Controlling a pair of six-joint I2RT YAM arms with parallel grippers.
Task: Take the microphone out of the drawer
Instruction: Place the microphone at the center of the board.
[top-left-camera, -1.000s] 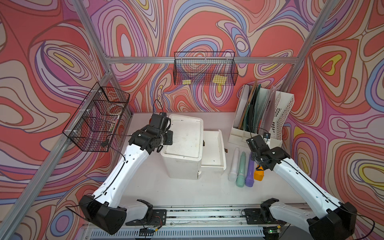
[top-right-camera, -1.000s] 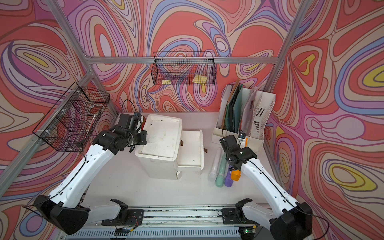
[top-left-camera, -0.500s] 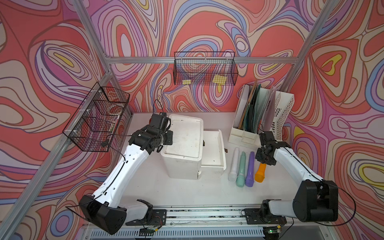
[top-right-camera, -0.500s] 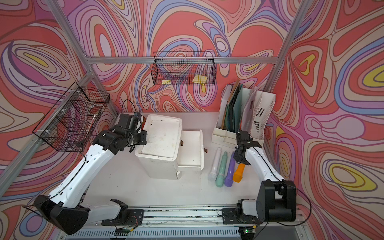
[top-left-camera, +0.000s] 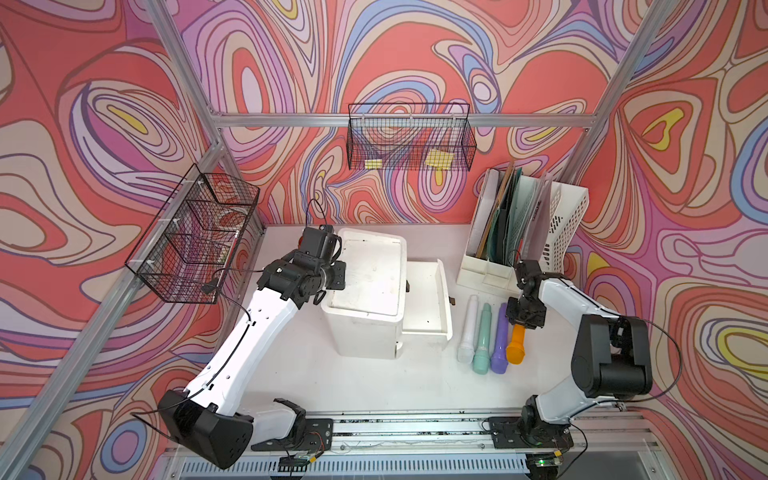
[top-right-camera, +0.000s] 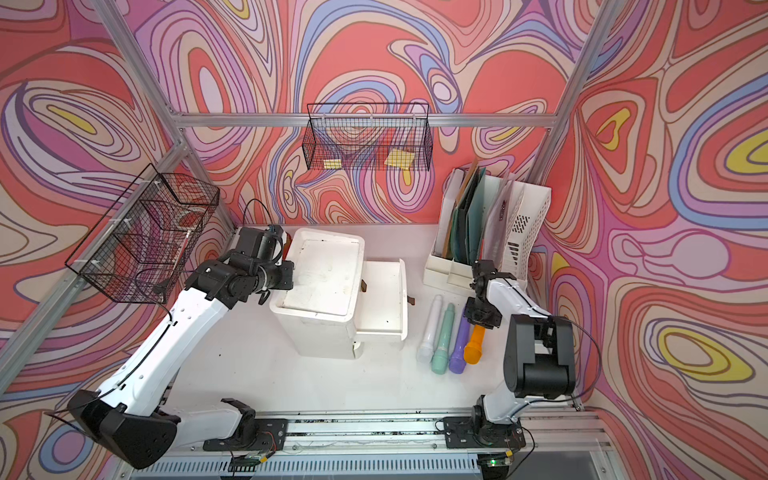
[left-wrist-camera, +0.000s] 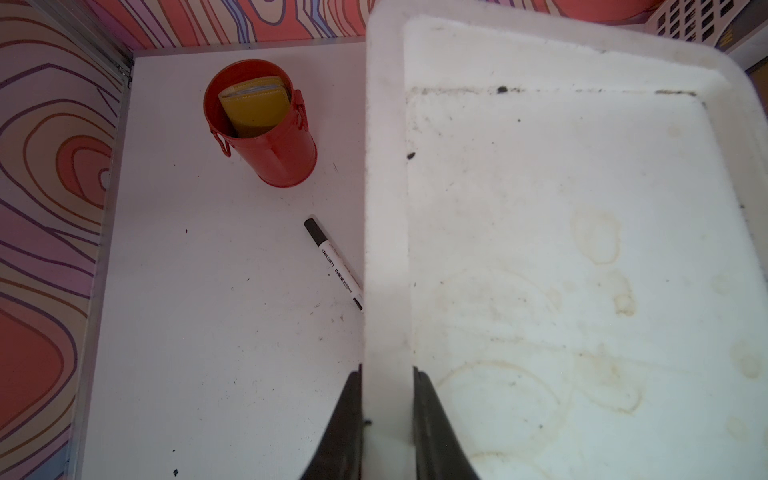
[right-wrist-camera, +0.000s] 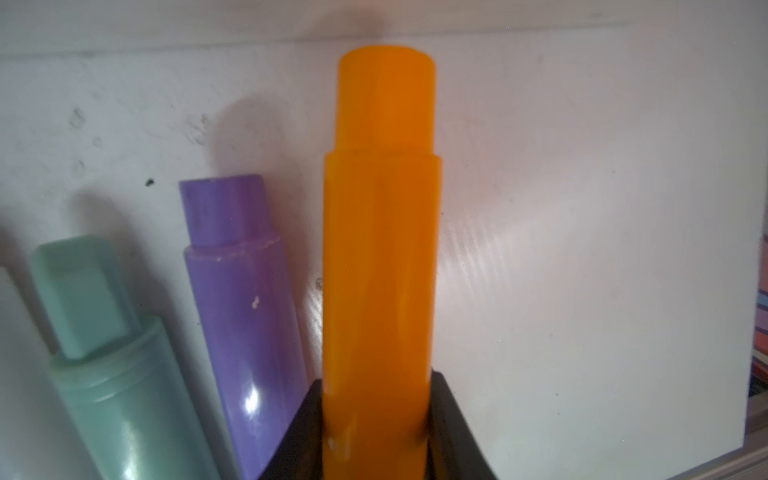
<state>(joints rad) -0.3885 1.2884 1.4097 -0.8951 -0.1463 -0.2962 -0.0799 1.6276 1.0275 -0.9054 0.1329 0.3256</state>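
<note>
While the right gripper pinched it, the orange plastic microphone was right of centre, outside the open white drawer.
Three pastel microphones lay just left; the left gripper clamped the white cabinet by its rim.

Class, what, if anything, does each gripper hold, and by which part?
Right gripper: orange microphone, by its handle. Left gripper: drawer unit, by its top rim.

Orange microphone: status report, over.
Right gripper jaws shut on orange microphone, outside the open drawer. Left gripper jaws clamp cabinet rim. Purple microphone close alongside.
</note>
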